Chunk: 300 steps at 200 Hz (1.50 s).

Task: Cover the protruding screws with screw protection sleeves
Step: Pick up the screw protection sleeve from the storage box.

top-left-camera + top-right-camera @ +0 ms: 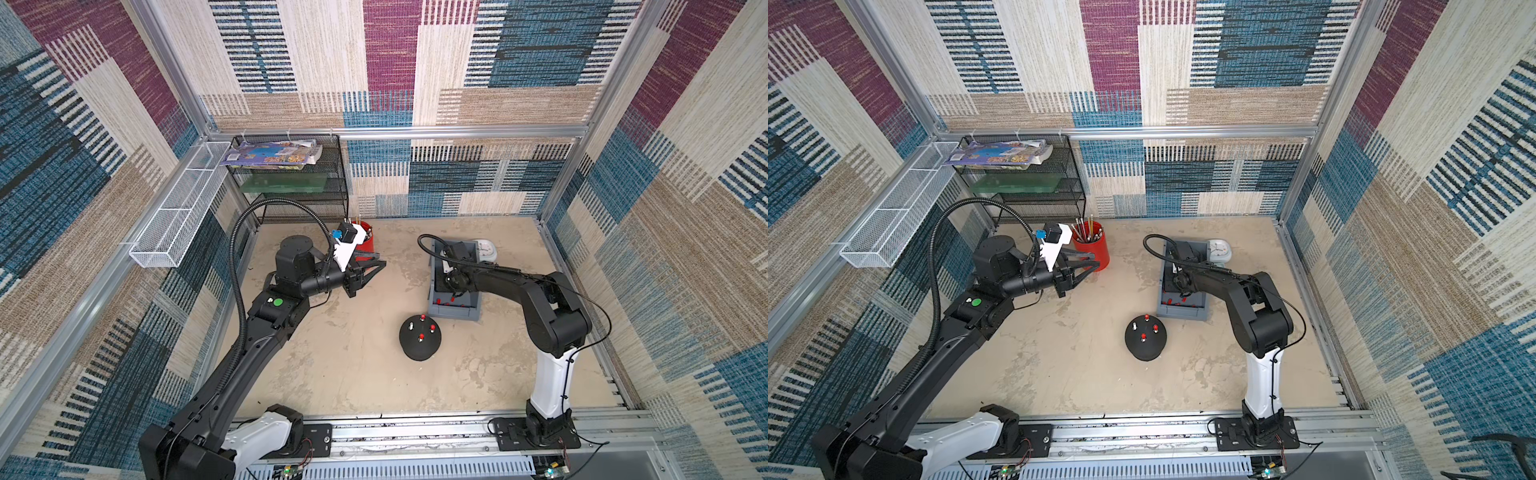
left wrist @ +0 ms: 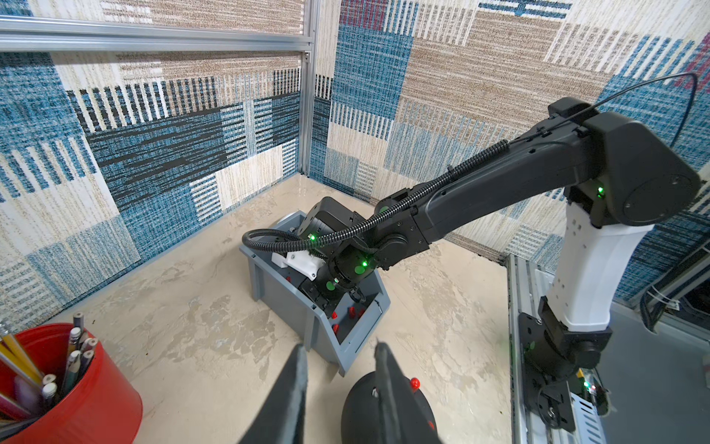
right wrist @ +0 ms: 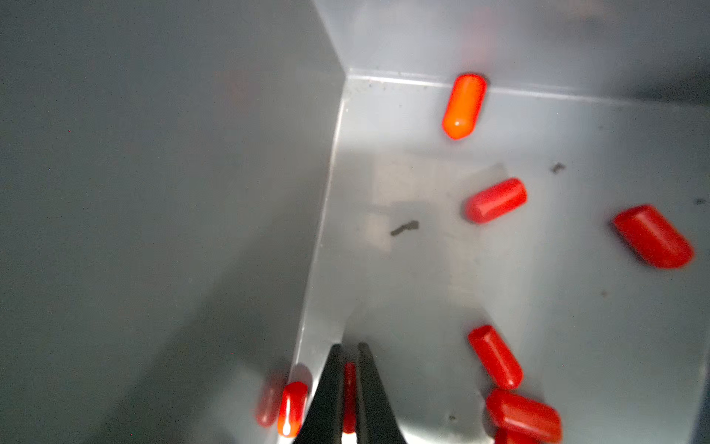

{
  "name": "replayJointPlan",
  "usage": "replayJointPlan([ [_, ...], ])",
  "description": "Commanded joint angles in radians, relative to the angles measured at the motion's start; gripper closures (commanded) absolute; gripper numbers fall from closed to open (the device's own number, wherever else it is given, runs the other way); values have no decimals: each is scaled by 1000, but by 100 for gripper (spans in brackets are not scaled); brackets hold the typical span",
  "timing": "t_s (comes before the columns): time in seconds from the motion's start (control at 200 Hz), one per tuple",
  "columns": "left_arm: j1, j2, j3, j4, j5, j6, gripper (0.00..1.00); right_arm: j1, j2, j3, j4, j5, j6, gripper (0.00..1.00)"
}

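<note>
red glossy plastic sits between the jaws of the right gripper (image 3: 349, 346). They are nearly closed on one red sleeve (image 3: 349, 388), low in a corner of the grey bin (image 3: 153, 192). only the narrow tips bear on that smooth rounded cap, so i judge it could squirt out or swivel on the lift. a neighbouring cap (image 3: 292, 407) lies just beside the jaw against the bin wall and might be dragged along. the other screw protection sleeves (image 3: 495, 200) lie loose on the bin's slick floor – short cylinders, one end domed, light enough to roll. in a top view the black dome (image 1: 419, 351) stands near the bin on the mottled beige table (image 1: 332, 374), matte and rounded. three of its protruding screws (image 1: 422, 318) wear red caps, and the fourth, the bare stud (image 1: 410, 326), is thin and pale. a sleeve carried crooked would likely catch on that stud or push the dome, which nothing steadies. the left gripper (image 2: 341, 346) hovers partly open and empty, apart from the dome and near the red cup (image 1: 1094, 253) of pencils.
</note>
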Motion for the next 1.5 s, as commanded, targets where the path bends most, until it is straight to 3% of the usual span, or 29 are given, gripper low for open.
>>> replayJointPlan([
  [0.0,-1,-1,3,13,6,-11,70,2,-15,-2,-49,11,-8,91],
  [0.235,-1,5,1,26,-44,-29,70,-2,-98,-24,-28,20,-5,94],
  [0.371,-2,44,8,81,-81,-126,70,-3,-229,-72,31,-25,-1,94],
  [0.676,-77,106,27,267,-60,-353,71,27,-658,-260,398,-315,11,92],
  [0.907,-202,131,-15,519,-4,-429,75,167,-901,-330,692,-458,-76,93],
  [1.322,-281,99,-33,688,138,-415,84,282,-974,-324,820,-521,-97,96],
  [1.498,-294,73,-48,712,165,-378,82,291,-993,-332,833,-503,-94,96],
])
